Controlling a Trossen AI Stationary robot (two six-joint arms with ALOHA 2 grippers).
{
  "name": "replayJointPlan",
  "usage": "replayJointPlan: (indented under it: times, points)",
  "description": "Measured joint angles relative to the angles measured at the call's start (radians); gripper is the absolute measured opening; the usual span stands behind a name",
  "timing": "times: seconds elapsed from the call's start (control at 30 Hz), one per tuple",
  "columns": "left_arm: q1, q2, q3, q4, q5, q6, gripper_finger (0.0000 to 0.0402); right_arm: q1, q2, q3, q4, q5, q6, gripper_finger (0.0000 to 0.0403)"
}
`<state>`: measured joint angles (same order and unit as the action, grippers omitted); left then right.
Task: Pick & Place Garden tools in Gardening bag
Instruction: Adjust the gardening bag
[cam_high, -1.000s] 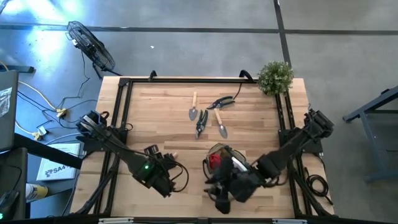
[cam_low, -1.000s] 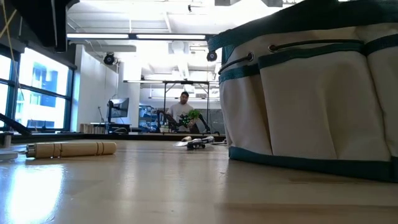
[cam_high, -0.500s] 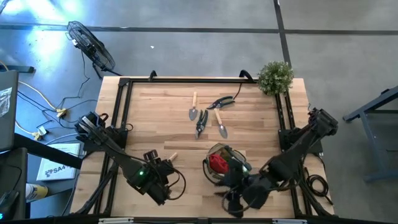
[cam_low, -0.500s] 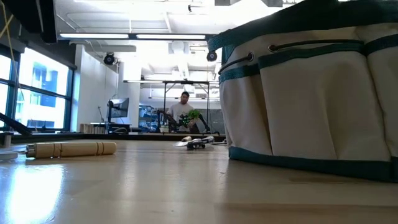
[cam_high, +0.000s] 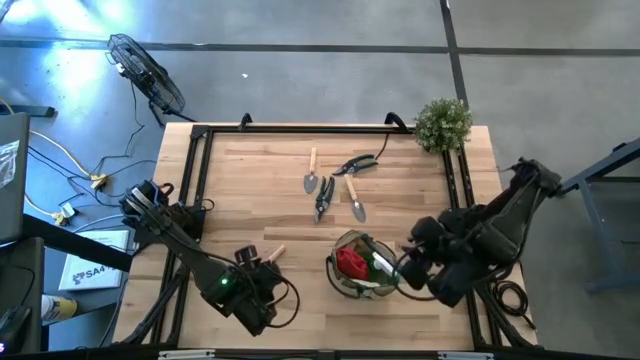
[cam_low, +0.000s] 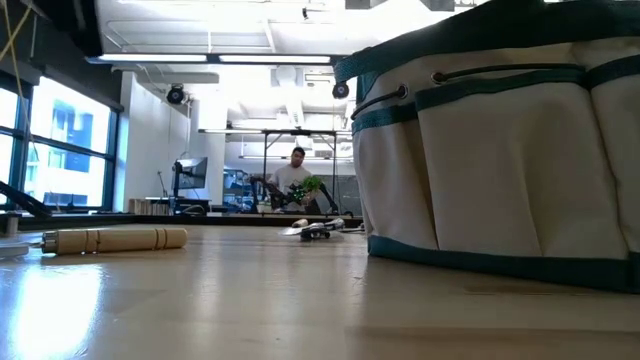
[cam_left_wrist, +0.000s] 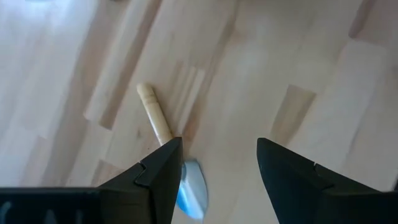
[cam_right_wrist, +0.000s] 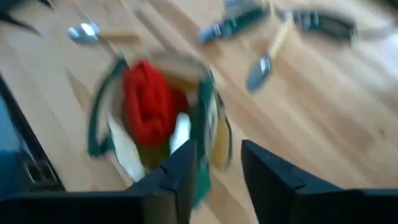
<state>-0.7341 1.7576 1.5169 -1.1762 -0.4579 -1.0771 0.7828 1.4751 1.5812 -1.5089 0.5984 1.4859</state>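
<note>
Gardening bag at table's near edge, red cloth-like bundle inside; trowel beside left gripper.
Left jaws wide, empty, one finger over trowel blade/handle junction. Right gripper above bag, jaws narrow, nothing held. I'd centre over handle, descend square, then close. Pruners etc. remain mid-table.

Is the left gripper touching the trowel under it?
Cannot tell. Left wrist view: the open left gripper hangs over the trowel, one finger overlapping its neck, but no contact or gap shows plainly.

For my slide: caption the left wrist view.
Open left tool hovers over a wooden-handled trowel on the table.
</note>
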Motion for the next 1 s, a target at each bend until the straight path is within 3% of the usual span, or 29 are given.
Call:
replayJointPlan:
  times: [0.2,0.37,0.6,0.73,1.0]
  points:
    - [0.000,0.000,0.000,0.001,-0.099,-0.001,0.0197,0.066,0.002,-0.123,0.010,-0.129,0.161,0.0012]
    - [0.001,0.000,0.000,0.000,-0.110,0.001,0.0152,0.114,0.003,-0.269,0.068,-0.214,0.369,0.0004]
    - [0.001,0.000,0.000,0.000,-0.271,0.015,0.0012,0.117,0.003,-0.477,0.286,-0.211,0.403,0.0003]
    - [0.021,0.013,0.000,0.019,-0.423,-0.017,0.0008,0.081,0.004,-0.560,0.384,-0.172,0.394,0.0003]
    - [0.155,0.098,-0.001,0.036,-0.435,0.011,0.0001,0.022,0.004,-0.641,0.653,-0.168,0.244,0.0003]
